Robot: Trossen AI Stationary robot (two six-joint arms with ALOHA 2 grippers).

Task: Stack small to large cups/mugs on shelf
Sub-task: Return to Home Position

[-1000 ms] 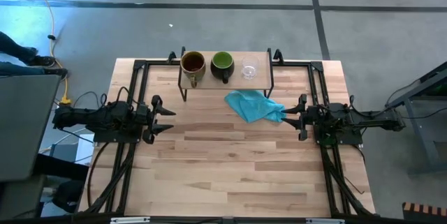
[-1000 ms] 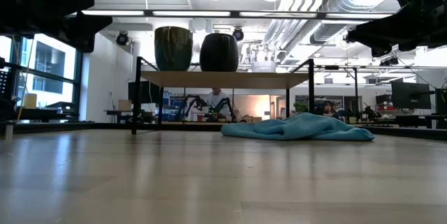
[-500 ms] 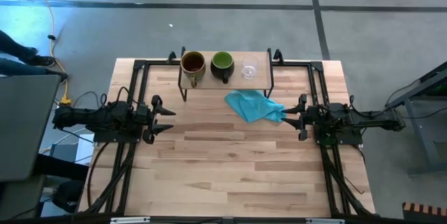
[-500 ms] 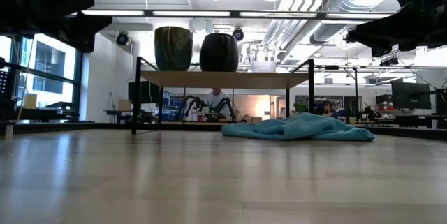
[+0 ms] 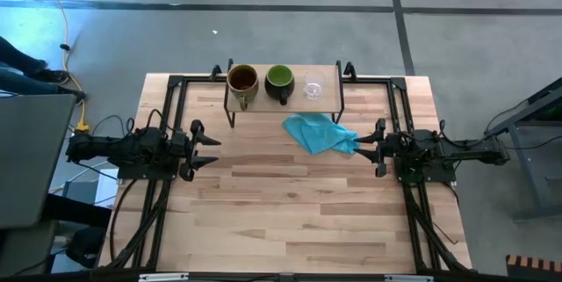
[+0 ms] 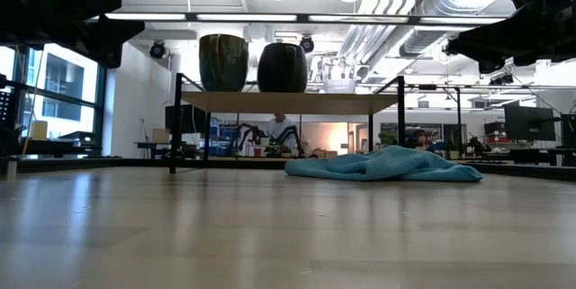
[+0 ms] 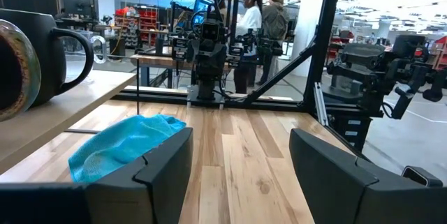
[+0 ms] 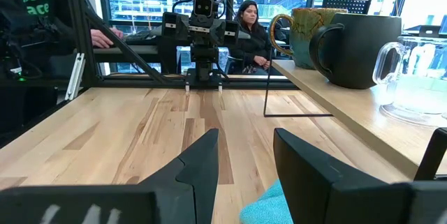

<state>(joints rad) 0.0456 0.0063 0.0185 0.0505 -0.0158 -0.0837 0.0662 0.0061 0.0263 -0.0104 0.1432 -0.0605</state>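
1. The shelf [image 5: 263,104] sits at the far side of the counter [image 5: 281,212]. Its long side runs left to right.
2. On it stand the tan mug [image 5: 242,78], dark mug [image 5: 278,77] and glass cup [image 5: 313,86], all upright.
3. Both mug handles point to the near side.
4. The left hand [image 5: 213,151] and right hand [image 5: 363,148] are spread, holding nothing.

left hand [image 5: 213,150]: parked left, fingers spread | right hand [image 5: 360,147]: parked right, fingers spread
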